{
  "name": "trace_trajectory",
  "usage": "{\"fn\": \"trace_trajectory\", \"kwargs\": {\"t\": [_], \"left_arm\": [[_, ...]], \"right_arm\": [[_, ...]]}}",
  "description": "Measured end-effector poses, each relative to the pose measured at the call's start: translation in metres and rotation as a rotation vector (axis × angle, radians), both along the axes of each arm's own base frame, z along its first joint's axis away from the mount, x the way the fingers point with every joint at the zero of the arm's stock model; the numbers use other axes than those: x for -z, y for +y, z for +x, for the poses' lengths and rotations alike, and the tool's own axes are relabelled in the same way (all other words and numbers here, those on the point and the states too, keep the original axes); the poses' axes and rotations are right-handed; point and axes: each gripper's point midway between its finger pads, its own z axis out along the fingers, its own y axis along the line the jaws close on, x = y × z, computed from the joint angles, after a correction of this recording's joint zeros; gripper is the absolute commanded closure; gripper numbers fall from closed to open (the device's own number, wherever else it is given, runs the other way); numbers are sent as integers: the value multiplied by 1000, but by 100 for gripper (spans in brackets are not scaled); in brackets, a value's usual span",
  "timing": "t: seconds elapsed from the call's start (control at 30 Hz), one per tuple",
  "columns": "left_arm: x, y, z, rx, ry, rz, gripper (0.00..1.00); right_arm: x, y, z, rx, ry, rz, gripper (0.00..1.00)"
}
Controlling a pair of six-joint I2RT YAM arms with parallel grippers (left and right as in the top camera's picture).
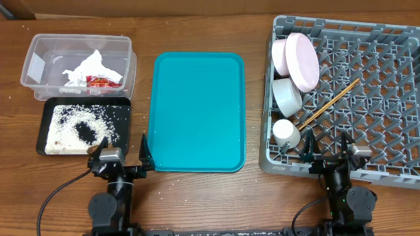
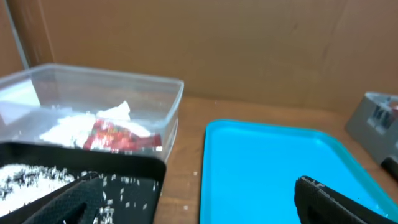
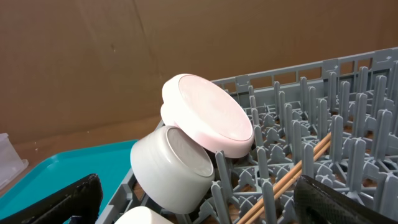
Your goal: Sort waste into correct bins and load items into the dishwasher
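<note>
The clear tub [image 1: 34, 62] at the far left holds crumpled white paper [image 1: 88, 64] and a red-and-white wrapper [image 1: 100, 81]. In front of it, the black tray [image 1: 83, 133] carries loose rice [image 1: 65, 124], with a small brown lump [image 1: 91, 150] at its near edge. The grey dish rack [image 1: 380, 98] on the right holds a pink bowl, a pale bowl [image 1: 287, 96], a white cup [image 1: 286, 133] and chopsticks [image 1: 331, 101]. My left gripper [image 1: 121, 149] stands open between the black tray and a teal tray. My right gripper [image 1: 326, 145] stands open over the rack's near edge, empty.
A large teal serving tray [image 1: 197, 111] lies in the middle of the wooden table. Stray rice grains dot the wood around the bins. A brown cardboard wall closes off the back in both wrist views.
</note>
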Motion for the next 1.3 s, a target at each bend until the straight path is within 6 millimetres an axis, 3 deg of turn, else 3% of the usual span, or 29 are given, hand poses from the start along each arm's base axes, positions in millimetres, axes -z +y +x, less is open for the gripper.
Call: {"fn": "trace_trajectory", "kwargs": {"t": [0.13,1.3], "left_arm": [[15,1,1,-7,36,-2,0],[15,2,1,-10,34,-1,0]], "right_arm": [[0,0,0,-1,0,0,0],[0,0,0,0,0,0,0]]}}
